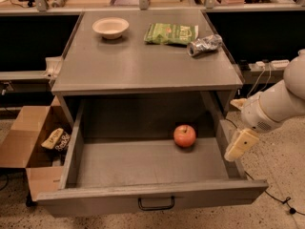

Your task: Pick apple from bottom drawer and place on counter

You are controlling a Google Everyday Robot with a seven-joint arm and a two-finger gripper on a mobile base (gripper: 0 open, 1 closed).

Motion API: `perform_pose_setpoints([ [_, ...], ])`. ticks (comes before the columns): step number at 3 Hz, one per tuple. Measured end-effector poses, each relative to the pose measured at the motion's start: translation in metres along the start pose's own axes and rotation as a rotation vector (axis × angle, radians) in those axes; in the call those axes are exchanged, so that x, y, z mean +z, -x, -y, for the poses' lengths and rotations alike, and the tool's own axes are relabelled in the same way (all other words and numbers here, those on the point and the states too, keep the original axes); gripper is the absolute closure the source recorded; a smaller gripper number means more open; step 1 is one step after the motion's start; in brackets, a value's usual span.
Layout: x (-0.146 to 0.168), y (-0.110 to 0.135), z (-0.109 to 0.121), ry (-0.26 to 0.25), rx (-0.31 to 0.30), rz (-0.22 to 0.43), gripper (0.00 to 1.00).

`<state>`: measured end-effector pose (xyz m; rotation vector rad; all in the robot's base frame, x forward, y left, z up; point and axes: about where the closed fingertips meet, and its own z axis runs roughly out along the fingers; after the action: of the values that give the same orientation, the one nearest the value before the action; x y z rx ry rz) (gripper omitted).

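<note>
Surface: the grey top stood directly above the drawer cavity. Its front half was bare, so a place for setting down was available there.
Bottom drawer: it was pulled fully out toward the camera, with the interior exposed from above. The bar handle sat on the front panel.
Cardboard box: it stood on the floor beside the drawer's left wall and was not concerned in the task.
Arm: one white arm entered from the right edge of the view. It was the only arm, and so the one to reach.
Items on surface: a green packet, a pale bowl and a crushed foil can lay along the rear half, the can touching the packet, the bowl apart.
Pincer: it hung at the drawer's right side wall, over or just outside its rim, tilted downward and inward. It was fully spread. It carried nothing.
Apple: it rested on the drawer floor, right of centre and toward the back, touching no wall.
Governing relation: the apple lay to the picture's left of the pincer, across the right wall and lower, inside the cavity. In my judgement the reach had to clear that wall and then descend.
Apple's axis: it was round, with no long axis. It appeared to sit crown upward; the stem was too small to confirm.
</note>
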<state>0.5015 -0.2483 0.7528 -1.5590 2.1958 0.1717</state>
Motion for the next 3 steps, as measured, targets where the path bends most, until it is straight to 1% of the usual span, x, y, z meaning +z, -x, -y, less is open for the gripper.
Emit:
perform_pose_setpoints([
  [1,-0.001,0.002,-0.001,0.0,-0.004,0.001,0.0],
  [2,0.007,0.001,0.0,0.007,-0.003,0.019,0.0],
  [3,0.038,0.007,0.002,0.027,-0.026,0.081,0.0],
])
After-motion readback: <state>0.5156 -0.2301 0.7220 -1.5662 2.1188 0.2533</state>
